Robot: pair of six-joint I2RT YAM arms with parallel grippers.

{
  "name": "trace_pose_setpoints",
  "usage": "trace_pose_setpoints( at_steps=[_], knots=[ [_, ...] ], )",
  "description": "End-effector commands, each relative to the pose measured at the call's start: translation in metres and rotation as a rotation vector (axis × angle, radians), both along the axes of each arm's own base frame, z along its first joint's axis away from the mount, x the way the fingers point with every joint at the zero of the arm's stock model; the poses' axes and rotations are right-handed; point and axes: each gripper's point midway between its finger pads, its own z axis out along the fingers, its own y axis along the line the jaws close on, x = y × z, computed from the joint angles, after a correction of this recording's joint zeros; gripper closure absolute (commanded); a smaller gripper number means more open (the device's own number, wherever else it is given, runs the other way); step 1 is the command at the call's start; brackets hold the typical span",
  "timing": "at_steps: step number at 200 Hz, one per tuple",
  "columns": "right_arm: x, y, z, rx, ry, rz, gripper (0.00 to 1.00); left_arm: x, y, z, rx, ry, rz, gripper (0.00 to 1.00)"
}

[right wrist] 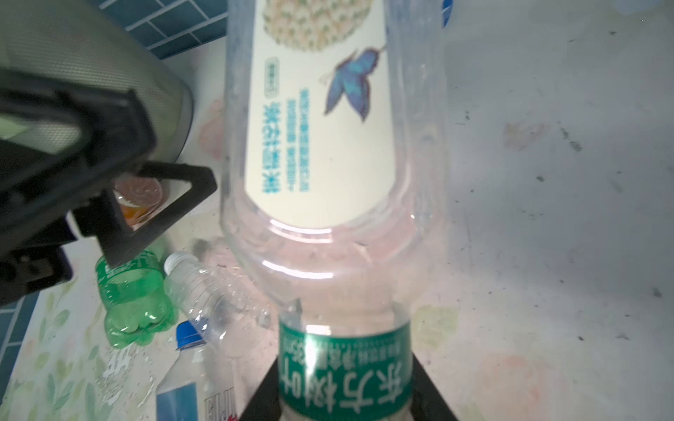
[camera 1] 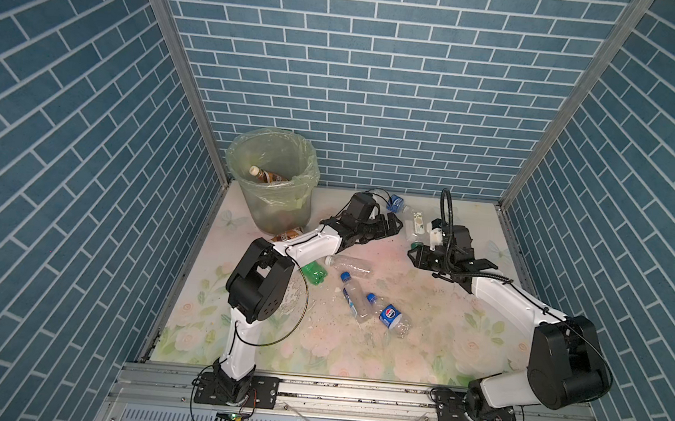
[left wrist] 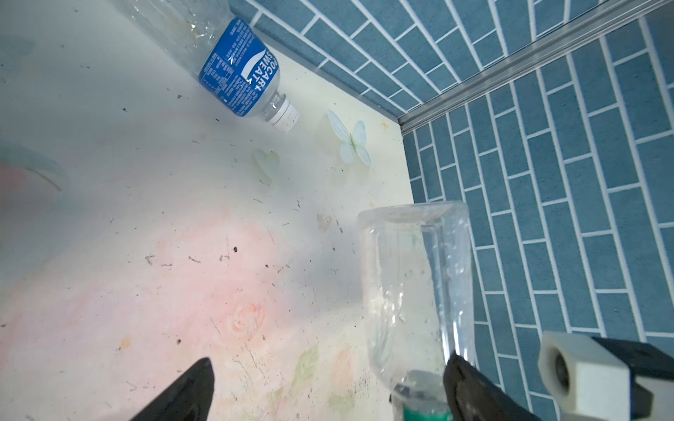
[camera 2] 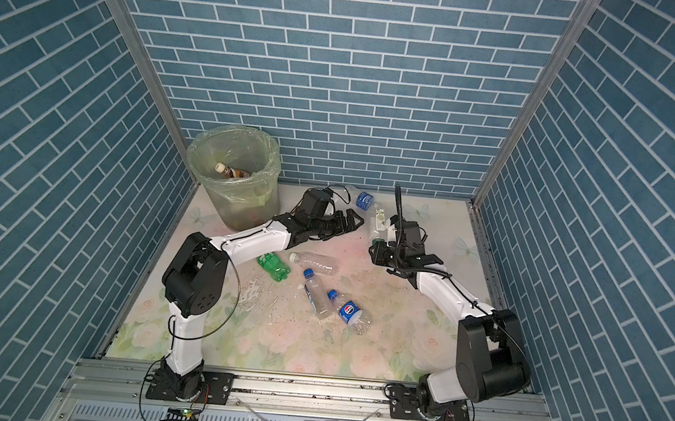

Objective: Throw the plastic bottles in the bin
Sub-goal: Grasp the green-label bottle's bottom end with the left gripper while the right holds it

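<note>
The cream-labelled bottle [camera 1: 418, 226] hangs above the counter [camera 1: 420, 335], neck pinched in the right claw [camera 1: 418, 250], base pointing to 12 o'clock. The left claw [camera 1: 393, 227], spread wide, hovers at its 9 o'clock, nearer the bin [camera 1: 273, 210] farther that way.

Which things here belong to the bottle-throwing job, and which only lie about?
Job: round grey-green bag-lined bin; green plastic bottle; clear cream-labelled bottle in right gripper; blue-labelled clear Pepsi bottle; other clear bottles.
Lying about: flowered table cover; blue brick-pattern walls.
</note>
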Motion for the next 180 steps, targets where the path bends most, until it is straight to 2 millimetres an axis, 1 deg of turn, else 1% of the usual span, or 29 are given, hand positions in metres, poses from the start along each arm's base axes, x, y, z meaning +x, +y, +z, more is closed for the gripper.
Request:
trace_pose_setpoints(
  at_steps=[1,24,42,71,85,112,122,141,159,180],
  knots=[
    [-0.01,0.02,0.006,0.044,0.001,0.038,0.82,0.002,-0.009,0.028,-0.041,-0.079,-0.035,0.01],
    [-0.011,0.038,0.008,0.065,-0.005,0.076,0.82,-0.001,-0.008,0.033,-0.034,-0.099,-0.053,0.01],
    [-0.012,0.05,0.012,0.077,-0.014,0.104,0.82,0.0,-0.004,0.032,-0.019,-0.098,-0.049,0.01],
    [-0.013,0.065,0.019,0.121,-0.013,0.136,0.83,0.01,0.014,0.027,-0.032,-0.083,0.009,0.01],
    [-0.013,0.07,0.022,0.133,-0.011,0.152,0.83,0.013,0.02,0.028,-0.053,-0.087,0.026,0.04],
    [-0.017,0.081,0.03,0.156,-0.023,0.196,0.82,0.013,0.017,0.03,-0.063,-0.091,0.006,0.05],
    [-0.019,0.084,0.032,0.162,-0.027,0.207,0.83,0.013,0.017,0.027,-0.068,-0.084,0.007,0.06],
    [-0.019,0.086,0.032,0.161,-0.03,0.21,0.82,0.012,0.017,0.024,-0.075,-0.08,0.014,0.13],
    [-0.019,0.086,0.031,0.161,-0.027,0.211,0.82,0.011,0.017,0.024,-0.084,-0.078,0.018,0.25],
    [-0.021,0.089,0.032,0.169,-0.027,0.224,0.82,0.009,0.019,0.023,-0.091,-0.076,0.018,0.36]
  ],
)
